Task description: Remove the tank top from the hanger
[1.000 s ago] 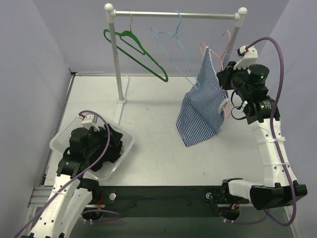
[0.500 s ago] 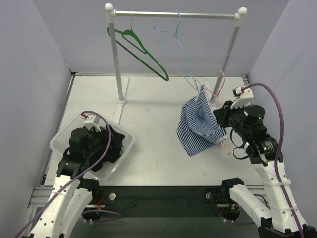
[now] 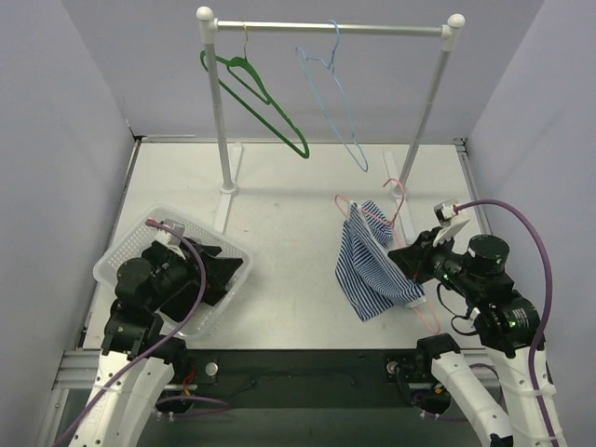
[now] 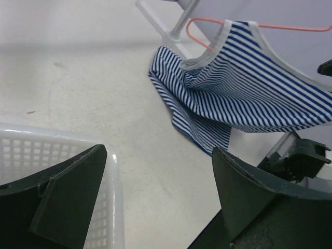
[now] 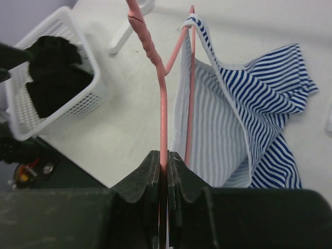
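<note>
A blue-and-white striped tank top (image 3: 372, 270) hangs on a pink hanger (image 3: 396, 191), its hem resting on the table right of centre. My right gripper (image 3: 402, 257) is shut on the pink hanger's wire (image 5: 163, 116), holding it low over the table off the rail. In the right wrist view the tank top (image 5: 244, 119) drapes to the right of the fingers. My left gripper (image 3: 219, 270) is open and empty over the white basket (image 3: 126, 256); its wrist view shows the tank top (image 4: 244, 98) and hanger (image 4: 207, 44) ahead.
A white clothes rail (image 3: 326, 28) stands at the back with a green hanger (image 3: 261, 98) and a light blue hanger (image 3: 331, 93). The white basket (image 5: 54, 122) at the left holds dark clothing (image 5: 52, 72). Purple walls close in both sides.
My right gripper has carried the pink hanger with the tank top off the rail, down and toward the near edge. The tank top still hangs on the hanger. My left arm has shifted slightly.
</note>
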